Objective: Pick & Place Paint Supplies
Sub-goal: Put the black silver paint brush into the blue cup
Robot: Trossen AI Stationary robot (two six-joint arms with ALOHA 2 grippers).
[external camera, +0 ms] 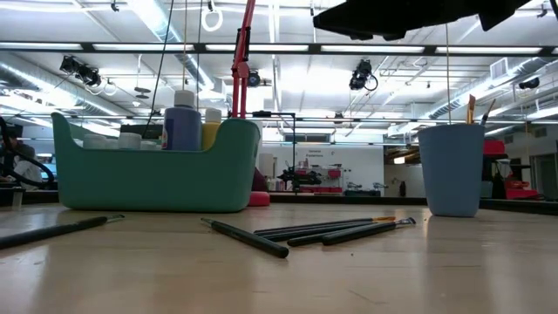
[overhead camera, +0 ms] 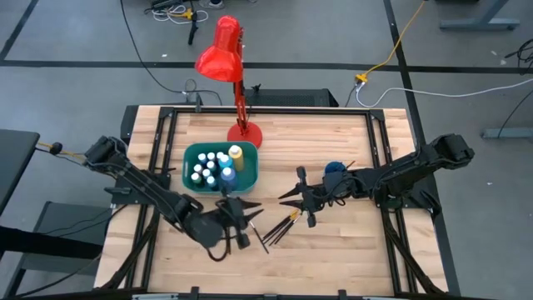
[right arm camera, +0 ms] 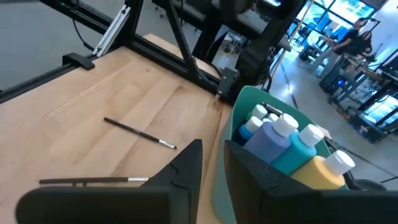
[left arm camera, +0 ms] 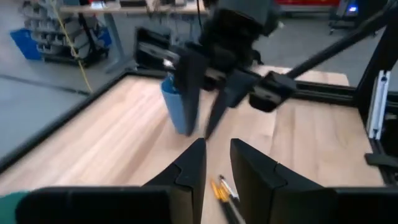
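The white-capped paint bottles (overhead camera: pixel 210 169) and the taller yellow bottle (overhead camera: pixel 236 156) stand in the teal bin (overhead camera: pixel 249 178) on the table (overhead camera: pixel 350 242). Loose brushes (overhead camera: pixel 279 228) lie between the left end effector (overhead camera: pixel 241 215) and right end effector (overhead camera: pixel 300 198), both slightly parted and grasping nothing.

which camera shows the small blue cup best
The low view: the blue cup stands unobstructed at the right, brush tips poking above its rim. From the high view the right arm partly covers it. The left wrist view shows it blurred behind the right claw. The right wrist view misses it.
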